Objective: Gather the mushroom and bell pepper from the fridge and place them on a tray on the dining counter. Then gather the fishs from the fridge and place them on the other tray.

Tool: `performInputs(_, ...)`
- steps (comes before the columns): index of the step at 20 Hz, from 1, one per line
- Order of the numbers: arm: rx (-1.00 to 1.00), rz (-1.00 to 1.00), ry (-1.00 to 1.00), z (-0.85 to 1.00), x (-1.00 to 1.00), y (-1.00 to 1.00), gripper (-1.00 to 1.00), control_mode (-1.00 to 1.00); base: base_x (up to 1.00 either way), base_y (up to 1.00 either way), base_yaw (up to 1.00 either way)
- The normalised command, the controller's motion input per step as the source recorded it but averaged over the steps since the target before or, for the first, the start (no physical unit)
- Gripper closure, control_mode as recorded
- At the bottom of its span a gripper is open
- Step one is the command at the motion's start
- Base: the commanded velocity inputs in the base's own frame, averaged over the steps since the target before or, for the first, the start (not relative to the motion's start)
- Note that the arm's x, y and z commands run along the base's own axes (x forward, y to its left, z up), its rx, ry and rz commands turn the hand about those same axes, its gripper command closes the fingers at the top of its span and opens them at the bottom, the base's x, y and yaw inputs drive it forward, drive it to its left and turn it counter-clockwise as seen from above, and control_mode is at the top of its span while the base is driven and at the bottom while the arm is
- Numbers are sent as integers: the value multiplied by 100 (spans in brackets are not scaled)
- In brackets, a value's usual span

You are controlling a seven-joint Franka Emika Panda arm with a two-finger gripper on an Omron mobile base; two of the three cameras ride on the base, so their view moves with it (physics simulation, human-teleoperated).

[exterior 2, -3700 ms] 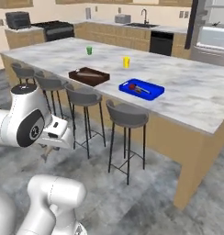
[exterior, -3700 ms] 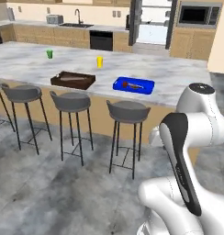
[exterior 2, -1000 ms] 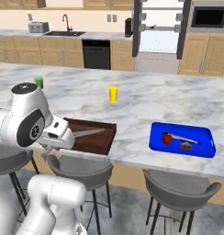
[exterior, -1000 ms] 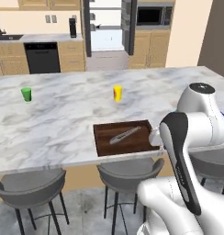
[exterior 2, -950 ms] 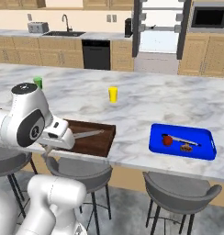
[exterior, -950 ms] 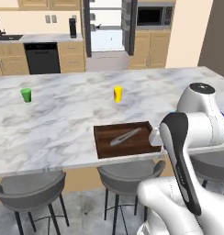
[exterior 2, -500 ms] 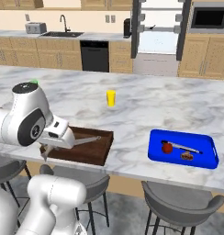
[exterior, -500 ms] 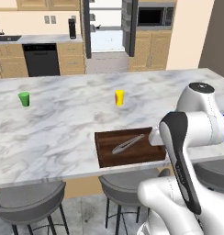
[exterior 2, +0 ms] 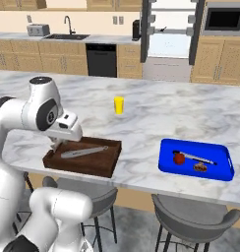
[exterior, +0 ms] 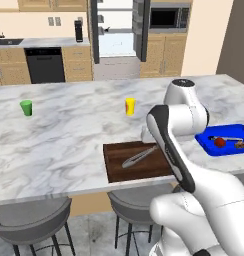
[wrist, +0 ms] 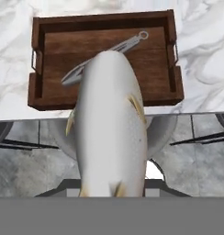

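Kitchen island, marbled bench [exterior: 59,150] running wide, fridge [exterior: 118,35] standing open against the back wall. Near the front edge sits the brown wooden tray [exterior 2: 100,165] with one slim pair of grey tongs [exterior 2: 83,152] already lying slantwise in it; further toward the bench's right end, the blue tray [exterior 2: 220,172] holds the red bell pepper [exterior 2: 179,158] and the small brown mushroom [exterior 2: 199,167], so the vegetable half looks done. My fingers are closed snug around a fish [wrist: 111,124], its pale silver body pointing straight ahead of the hand toward the wooden tray. Hand hangs by the front edge of the bench, on the stool side, in line with the tray's middle. Step in hand, as I judge it: delivering this first fish. Next move calls for reaching forward over the tray's near rim, lowering beside the tongs already there, not on top of them, then opening to let go.
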Motion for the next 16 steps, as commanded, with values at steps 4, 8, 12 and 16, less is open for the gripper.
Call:
performInputs(4,0,0,23,-28,78,49,100,-100,0,0,0)
performInputs(8,0,0,18,-39,97,60,100,-100,0,0,0)
performInputs(12,0,0,6,-58,94,46,100,-100,0,0,0)
performInputs(16,0,0,4,-71,68,14,100,-100,0,0,0)
